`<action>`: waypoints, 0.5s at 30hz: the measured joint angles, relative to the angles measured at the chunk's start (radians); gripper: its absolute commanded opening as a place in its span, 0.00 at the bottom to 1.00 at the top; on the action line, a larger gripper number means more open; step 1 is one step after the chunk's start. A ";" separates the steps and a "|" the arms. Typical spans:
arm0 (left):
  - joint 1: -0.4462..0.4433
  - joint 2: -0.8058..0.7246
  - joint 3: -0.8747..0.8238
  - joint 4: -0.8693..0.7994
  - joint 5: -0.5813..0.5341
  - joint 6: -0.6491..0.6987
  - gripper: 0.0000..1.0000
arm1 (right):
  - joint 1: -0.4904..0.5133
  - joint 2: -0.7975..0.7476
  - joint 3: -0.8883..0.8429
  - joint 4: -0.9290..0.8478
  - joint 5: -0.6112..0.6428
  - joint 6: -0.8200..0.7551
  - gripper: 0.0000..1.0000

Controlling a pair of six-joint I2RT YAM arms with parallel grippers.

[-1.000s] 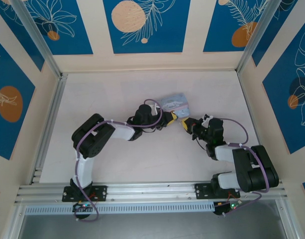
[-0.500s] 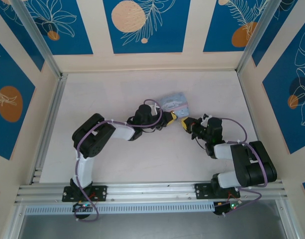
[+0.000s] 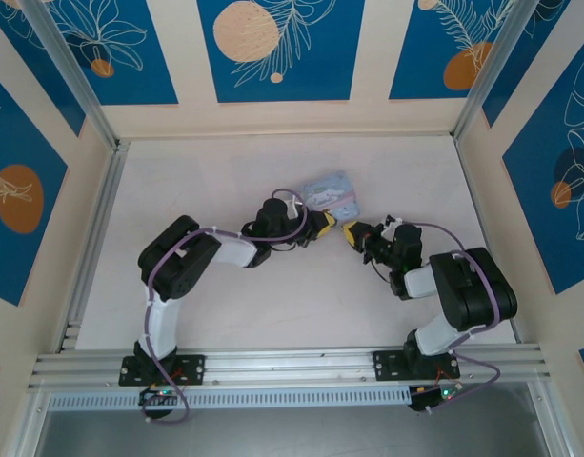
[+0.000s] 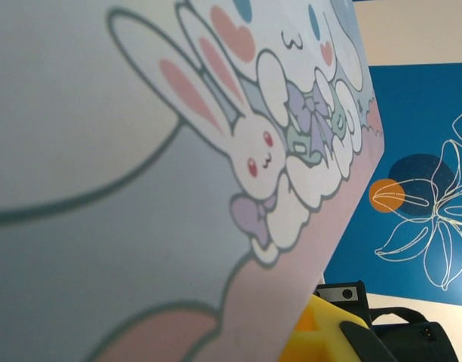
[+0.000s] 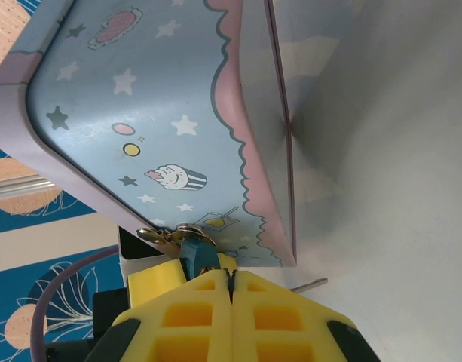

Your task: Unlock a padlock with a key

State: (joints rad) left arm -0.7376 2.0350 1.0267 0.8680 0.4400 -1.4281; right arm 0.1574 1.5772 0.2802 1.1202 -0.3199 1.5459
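The right pincer (image 5: 231,277) has its yellow fingers pressed tight together, and the tiny dark padlock (image 5: 197,255) sits right at their tips beside a brass ring (image 5: 164,235); whether it is clamped cannot be told. Just beyond it rises the pale blue tin (image 5: 163,113), its pink edge meeting the surface (image 5: 381,151). The left pincer (image 3: 322,225), closed narrow, lies against the tin opposite the right one.

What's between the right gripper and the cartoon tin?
Right wrist view: a small teal piece by the left gripper's fingers, reaching shiny metal fittings on the tin.
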 measured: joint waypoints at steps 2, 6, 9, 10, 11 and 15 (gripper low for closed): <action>0.002 0.000 0.000 0.000 -0.003 -0.004 0.00 | 0.000 0.019 0.005 0.025 -0.006 0.000 0.00; 0.008 0.000 0.000 0.006 -0.010 -0.008 0.00 | 0.000 0.045 0.022 0.043 -0.022 -0.003 0.00; 0.010 0.000 0.000 0.008 -0.015 -0.011 0.00 | -0.002 0.050 0.033 0.044 -0.032 -0.016 0.00; 0.010 0.000 0.000 0.008 -0.015 -0.012 0.00 | -0.002 0.051 0.034 0.043 -0.035 -0.022 0.00; 0.010 0.000 0.000 0.008 -0.015 -0.014 0.00 | -0.002 0.052 0.036 0.043 -0.036 -0.029 0.00; 0.011 0.000 0.000 0.007 -0.021 -0.014 0.00 | -0.005 0.065 0.045 0.039 -0.047 -0.050 0.00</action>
State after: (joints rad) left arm -0.7269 2.0350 1.0267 0.8753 0.4191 -1.4422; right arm 0.1520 1.6424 0.3248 1.1591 -0.3664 1.4956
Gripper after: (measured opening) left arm 0.088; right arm 0.060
